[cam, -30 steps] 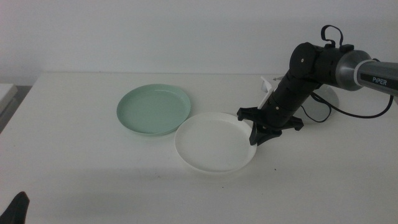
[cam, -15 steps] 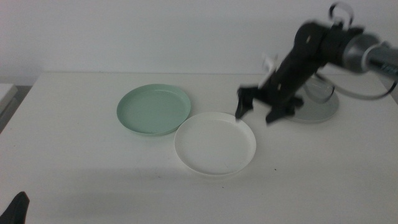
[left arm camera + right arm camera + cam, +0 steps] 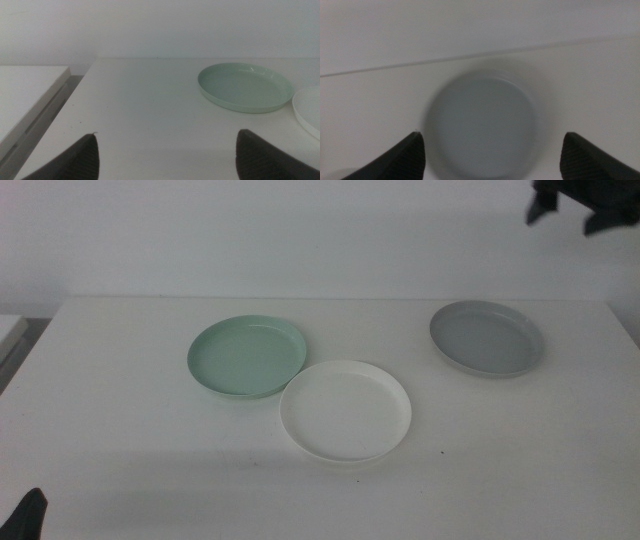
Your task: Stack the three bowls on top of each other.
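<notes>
Three bowls rest on the white table. The mint green bowl [image 3: 247, 356] lies at centre left, and the white bowl [image 3: 346, 409] sits just in front of it to the right, rims nearly touching. The grey bowl [image 3: 486, 338] lies apart at the right rear. High above the grey bowl [image 3: 482, 122], at the picture's top right corner, my right gripper [image 3: 563, 202] hangs open and empty. My left gripper [image 3: 167, 155] waits open at the front left corner, facing the mint green bowl [image 3: 245, 87] and the white bowl's edge [image 3: 307, 109].
A lower white surface [image 3: 25, 97] adjoins the table's left edge across a narrow gap. The pale wall [image 3: 300, 230] rises behind the table's far edge.
My right gripper let go at the white bowl's right rim, rose and swung back to the right rear, now high over the grey bowl. The bowls have not moved.
</notes>
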Tool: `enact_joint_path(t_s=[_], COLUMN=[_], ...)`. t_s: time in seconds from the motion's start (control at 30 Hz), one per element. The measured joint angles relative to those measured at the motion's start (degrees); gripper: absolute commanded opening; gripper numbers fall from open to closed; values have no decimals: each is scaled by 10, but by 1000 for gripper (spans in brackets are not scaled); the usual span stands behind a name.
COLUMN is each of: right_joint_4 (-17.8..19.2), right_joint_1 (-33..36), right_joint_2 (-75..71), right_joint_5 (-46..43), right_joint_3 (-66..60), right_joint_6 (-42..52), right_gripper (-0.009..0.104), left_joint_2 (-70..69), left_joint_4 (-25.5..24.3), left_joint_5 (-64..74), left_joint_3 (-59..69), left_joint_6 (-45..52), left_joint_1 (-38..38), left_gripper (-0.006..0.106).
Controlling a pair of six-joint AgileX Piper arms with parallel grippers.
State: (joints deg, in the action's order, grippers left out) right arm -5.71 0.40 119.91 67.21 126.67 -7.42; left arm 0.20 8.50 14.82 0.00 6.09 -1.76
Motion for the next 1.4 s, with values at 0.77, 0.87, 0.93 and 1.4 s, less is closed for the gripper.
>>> enact_joint_path(t_s=[0.77,0.87,0.93,1.4], right_joint_4=[20,15,12,-69], right_joint_1=[-42,-42,-42,82], right_joint_2=[243,243,239,-64], right_joint_5=[-75,-83,-84,-182], right_joint_3=[4,4,4,-266], right_joint_6=[24,26,31,100], right_gripper=[6,-2,-3,-3], left_joint_2=[0,0,0,0], left_joint_4=[0,0,0,0], left_joint_5=[0,0,0,0], left_joint_3=[0,0,0,0], left_joint_6=[0,0,0,0], left_joint_1=[0,0,0,0], left_gripper=[94,94,94,94])
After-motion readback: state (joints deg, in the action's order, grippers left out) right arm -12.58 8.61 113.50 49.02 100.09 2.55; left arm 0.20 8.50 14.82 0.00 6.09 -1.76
